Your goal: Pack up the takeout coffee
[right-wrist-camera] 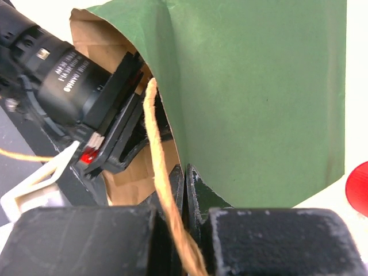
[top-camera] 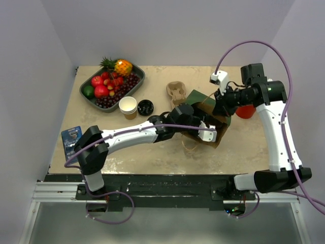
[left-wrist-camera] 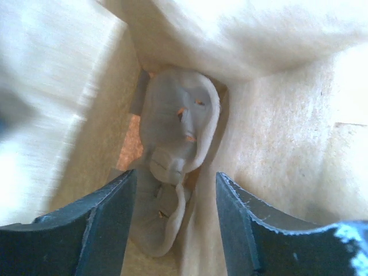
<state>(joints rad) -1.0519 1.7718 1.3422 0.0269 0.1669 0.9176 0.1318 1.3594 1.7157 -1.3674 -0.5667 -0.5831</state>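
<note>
Left gripper (left-wrist-camera: 175, 184) is deep inside the paper bag (right-wrist-camera: 259, 98), fingers spread wide with nothing between them, pointing at a grey pulp-like lump (left-wrist-camera: 178, 126) at the bag's far end; what that lump is, I cannot tell. Over to the right gripper (right-wrist-camera: 185, 172): its fingers are pinched nearly together on the green rim of the bag, right at the mouth, and the twine handle (right-wrist-camera: 158, 155) trails across the front of one finger. The bag stands upright on the table (top-camera: 152, 152), with the left arm running into its mouth from 9 o'clock. The coffee is outside it. Seen from above, a kraft paper cup (top-camera: 128, 104) stands open and unlidded, white inside, at 9 o'clock of the bag, and its black lid (top-camera: 145, 107) lies just beside it on the bag side. The pulp carrier (top-camera: 175, 91) sits at 11 o'clock of the bag, the fruit tray (top-camera: 140, 77) further out at 10, and the red cup (top-camera: 246, 112) at 3 o'clock, half hidden behind the right wrist.
</note>
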